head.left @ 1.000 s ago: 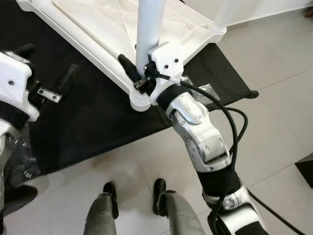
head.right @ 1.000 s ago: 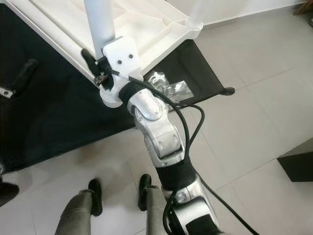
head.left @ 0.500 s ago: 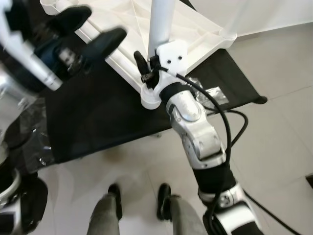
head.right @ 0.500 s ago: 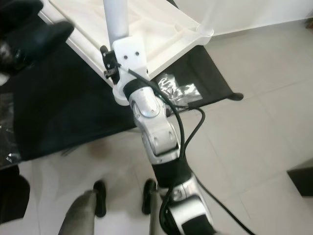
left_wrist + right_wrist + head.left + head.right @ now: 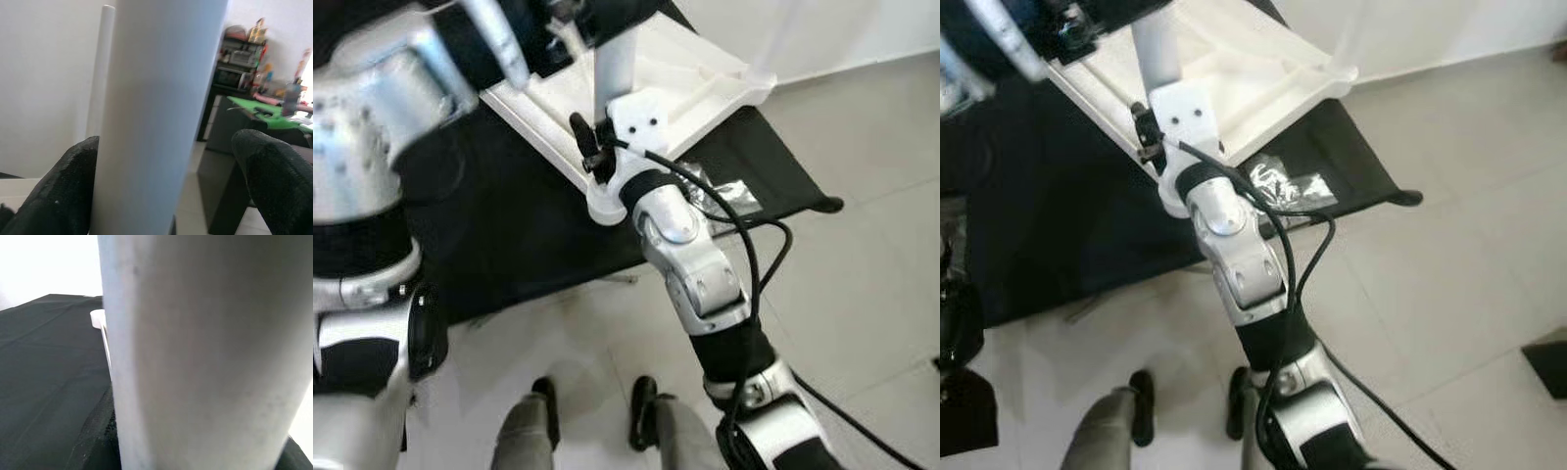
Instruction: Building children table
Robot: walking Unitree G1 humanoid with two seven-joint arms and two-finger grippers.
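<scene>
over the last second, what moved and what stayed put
The left gripper rose from low on the left, beside the black mat, and swung in to the upright white table leg; its fingers now straddle the leg higher up, not yet closed. The right gripper stayed clamped on the leg near its base at the corner of the upturned white tabletop. The camera shifted slightly.

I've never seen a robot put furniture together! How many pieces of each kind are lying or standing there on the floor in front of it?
white table legs: 2
white tabletop: 1
black mat: 1
clear plastic bags: at least 2
Total: at least 6
</scene>
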